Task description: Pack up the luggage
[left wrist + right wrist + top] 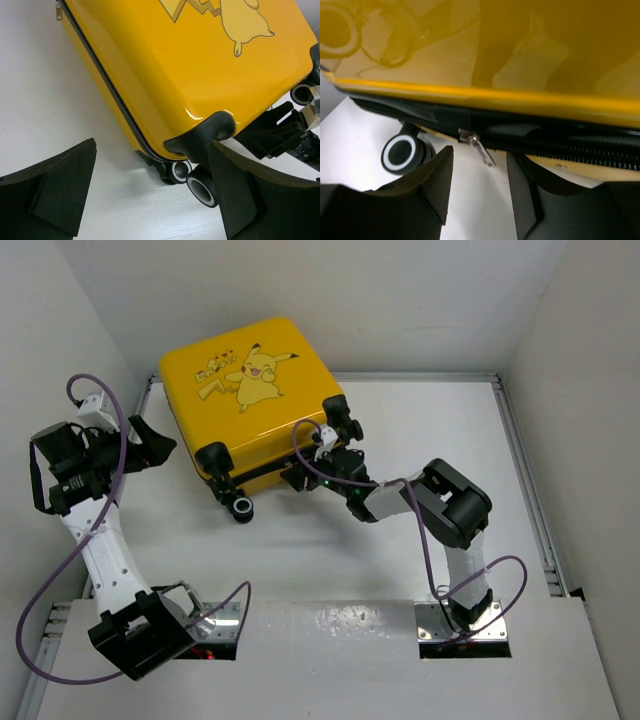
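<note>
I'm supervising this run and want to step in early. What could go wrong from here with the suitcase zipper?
1. The zipper pull is small and sits loose inside the open right pincer; closing could miss it or slip off.
2. The left pincer is open and clear of the suitcase, so nothing braces it; a tug might drag it across the table.

Bright, even light — soft shadows, glare on the luggage [180, 65], blur in the right wrist view.
</note>
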Controlling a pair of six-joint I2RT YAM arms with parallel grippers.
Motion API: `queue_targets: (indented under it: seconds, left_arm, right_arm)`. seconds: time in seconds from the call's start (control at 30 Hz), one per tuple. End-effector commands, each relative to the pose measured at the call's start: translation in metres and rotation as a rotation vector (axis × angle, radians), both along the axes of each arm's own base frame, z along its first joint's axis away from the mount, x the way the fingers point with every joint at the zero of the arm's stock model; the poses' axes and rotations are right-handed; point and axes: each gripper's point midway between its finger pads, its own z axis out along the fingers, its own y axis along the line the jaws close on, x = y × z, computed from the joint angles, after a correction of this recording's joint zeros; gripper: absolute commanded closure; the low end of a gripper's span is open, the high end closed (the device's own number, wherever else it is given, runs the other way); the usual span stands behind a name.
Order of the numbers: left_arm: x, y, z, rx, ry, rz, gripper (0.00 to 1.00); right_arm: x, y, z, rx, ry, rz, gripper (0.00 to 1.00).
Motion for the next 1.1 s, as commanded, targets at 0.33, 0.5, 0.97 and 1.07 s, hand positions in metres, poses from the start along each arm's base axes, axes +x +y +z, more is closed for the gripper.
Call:
queue_targets:
  seconds: [0.33, 0.5, 0.97, 1.07]
  left_arm:
    - [0.007, 0.012, 0.0, 0.043, -0.003, 0.004, 0.06]
    - [0.008, 0.012, -0.002, 0.042, -0.001, -0.008, 0.06]
    - [-0.001, 0.003, -0.007, 0.068, 0.002, -0.055, 0.11]
    - [-0.014, -0.017, -0.028, 0.031, 0.093, -0.113, 0.12]
  right_arm:
    - [0.021, 0.013, 0.046, 0.076, -0.151, -0.078, 0.69]
    - [0.018, 0.013, 0.057, 0.088, -0.192, -0.069, 0.96]
    - [-0.008, -0.026, 0.063, -0.01, -0.308, -0.088, 1.0]
    - [-0.011, -0.034, 0.053, -0.063, -0.315, -0.112, 1.0]
